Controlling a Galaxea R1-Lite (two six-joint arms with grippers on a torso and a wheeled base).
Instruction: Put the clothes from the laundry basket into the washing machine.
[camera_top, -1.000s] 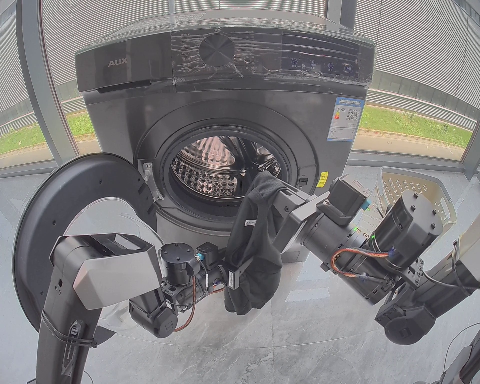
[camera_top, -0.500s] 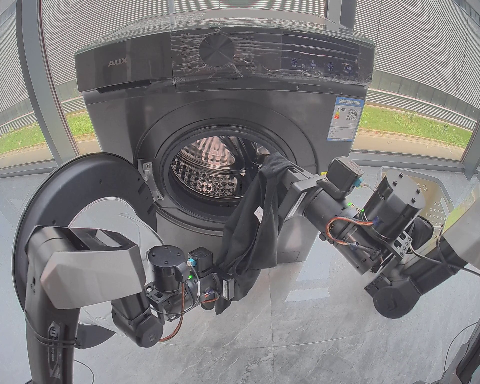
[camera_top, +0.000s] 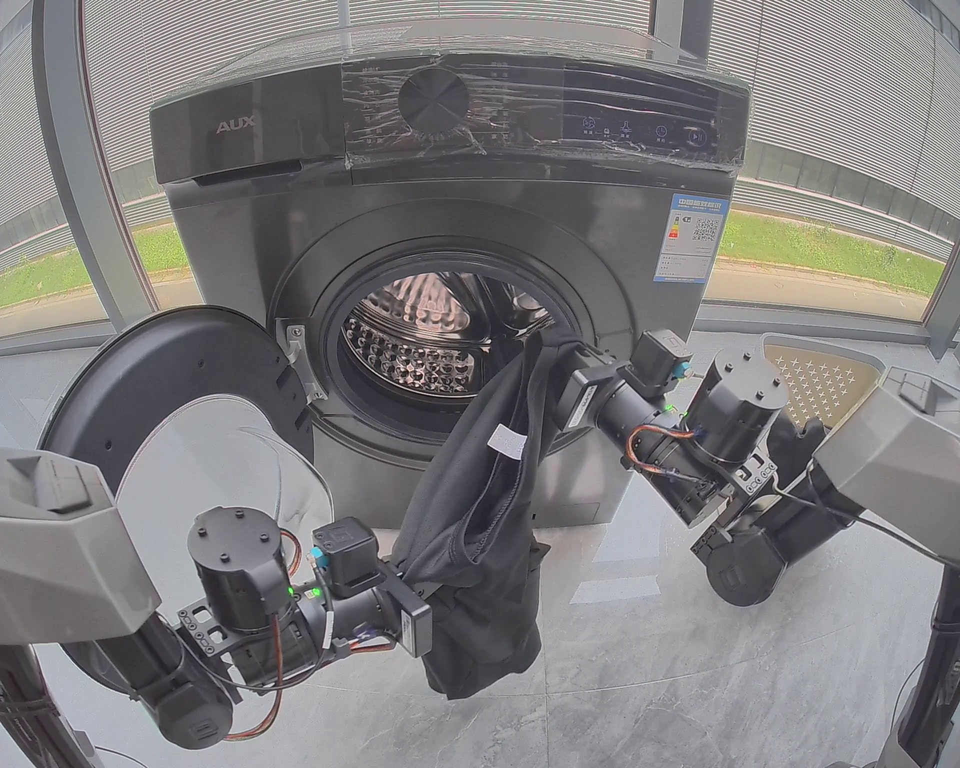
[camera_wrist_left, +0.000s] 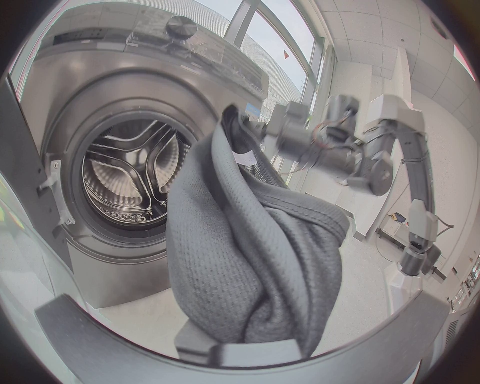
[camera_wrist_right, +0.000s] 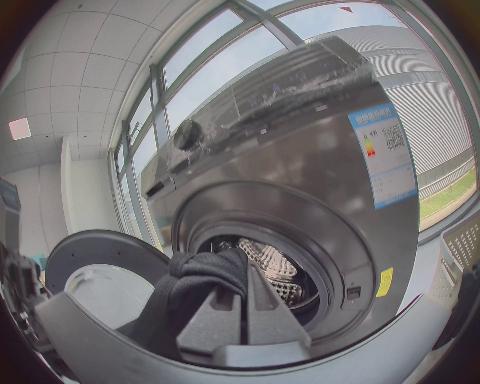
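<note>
Head view: black garment (camera_top: 480, 520) is being held in front of washing machine (camera_top: 250, 230). Top end is being pinched by closed right gripper (camera_top: 548, 367) at drum (camera_top: 430, 330) rim, lower fold by closed left gripper (camera_top: 428, 610).

garment (camera_top: 475, 540) before washing machine (camera_top: 450, 200) | laundry basket (camera_top: 830, 378) right | door (camera_top: 170, 370) left
</note>
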